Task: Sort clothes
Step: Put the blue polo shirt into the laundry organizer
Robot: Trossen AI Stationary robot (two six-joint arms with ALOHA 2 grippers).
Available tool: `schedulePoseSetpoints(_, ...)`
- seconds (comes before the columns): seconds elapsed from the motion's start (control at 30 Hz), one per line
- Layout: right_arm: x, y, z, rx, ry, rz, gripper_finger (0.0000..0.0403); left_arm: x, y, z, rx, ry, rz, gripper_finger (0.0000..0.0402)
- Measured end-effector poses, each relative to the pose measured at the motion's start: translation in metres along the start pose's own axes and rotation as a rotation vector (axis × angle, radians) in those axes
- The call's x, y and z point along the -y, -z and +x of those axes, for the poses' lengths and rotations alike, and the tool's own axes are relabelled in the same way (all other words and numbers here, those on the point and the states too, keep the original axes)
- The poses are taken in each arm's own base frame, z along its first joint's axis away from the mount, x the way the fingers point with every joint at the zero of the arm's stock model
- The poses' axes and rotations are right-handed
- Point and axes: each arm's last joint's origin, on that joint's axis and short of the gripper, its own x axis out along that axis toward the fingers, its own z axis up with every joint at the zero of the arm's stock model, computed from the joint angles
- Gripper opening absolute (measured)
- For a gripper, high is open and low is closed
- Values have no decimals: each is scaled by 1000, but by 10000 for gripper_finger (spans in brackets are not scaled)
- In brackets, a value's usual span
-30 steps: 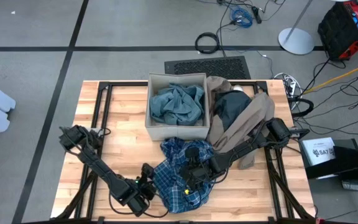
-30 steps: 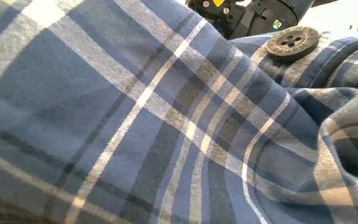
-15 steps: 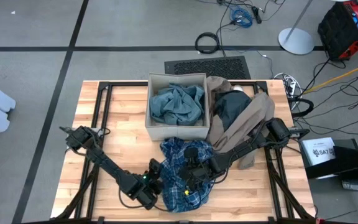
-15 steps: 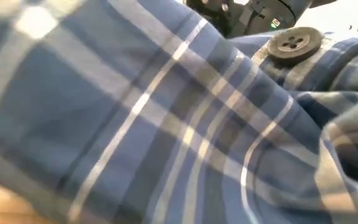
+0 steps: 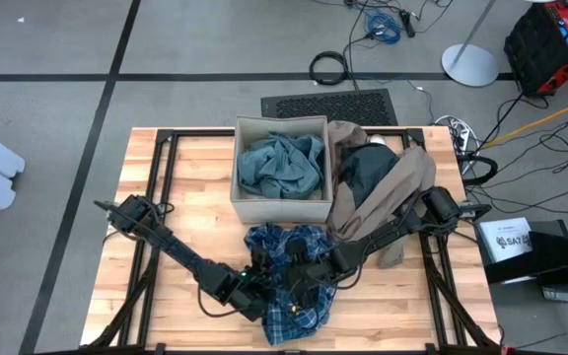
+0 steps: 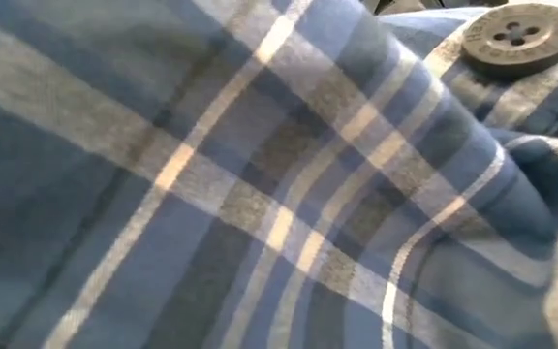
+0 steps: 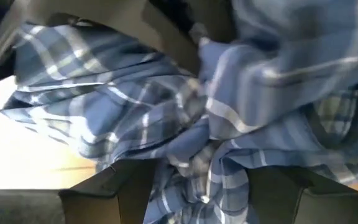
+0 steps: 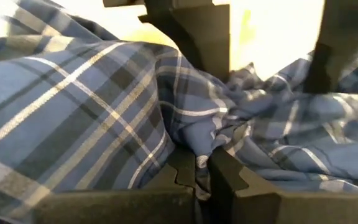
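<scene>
Plaid fabric fills my low view: the blue-white plaid shirt (image 6: 260,194) lies right against that camera, with a grey four-hole button (image 6: 521,37) at about 1 o'clock in the picture. From above I see the shirt (image 5: 289,276) bunched on the tabletop (image 5: 190,177) at roughly 6 o'clock, near the front edge.

My left gripper (image 5: 264,296) has reached in from 9 o'clock and is buried in the shirt's left side; in the left wrist view its fingers (image 7: 126,186) are spread, with plaid folds (image 7: 197,155) lying between them. I cannot tell whether they actually clamp the cloth.

My right gripper (image 5: 309,274) comes in from 3 o'clock and sits on the same heap, just beside the left one. In the right wrist view its fingers (image 8: 182,177) are pressed together, pinching a fold of the shirt (image 8: 191,124) at the tips.

Farther back, at 12 o'clock, stands the grey fabric bin (image 5: 282,208) with the teal-green piece (image 5: 279,163) crumpled inside. Touching its right wall, toward 1 o'clock, the taupe-brown piece (image 5: 402,187) lies on the table, passing under the right arm, and the dark black-green piece (image 5: 363,168) lies on top of it.
</scene>
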Motion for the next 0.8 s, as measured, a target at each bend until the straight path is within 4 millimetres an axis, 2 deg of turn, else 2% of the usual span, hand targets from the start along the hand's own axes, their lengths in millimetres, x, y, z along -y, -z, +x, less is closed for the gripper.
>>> schedulePoseSetpoints(0.37,-3,-12,-1,126,-55,-46,4,-4,-14,1,109,-19,-38,232)
schedulePoseSetpoints(0.63,-2,-10,-3,90,30,-3,4,-5,-16,0,121,-71,-73,232)
schedulePoseSetpoints(0.8,-3,-9,-5,79,72,-5,4,-3,-15,-1,113,-29,-204,232)
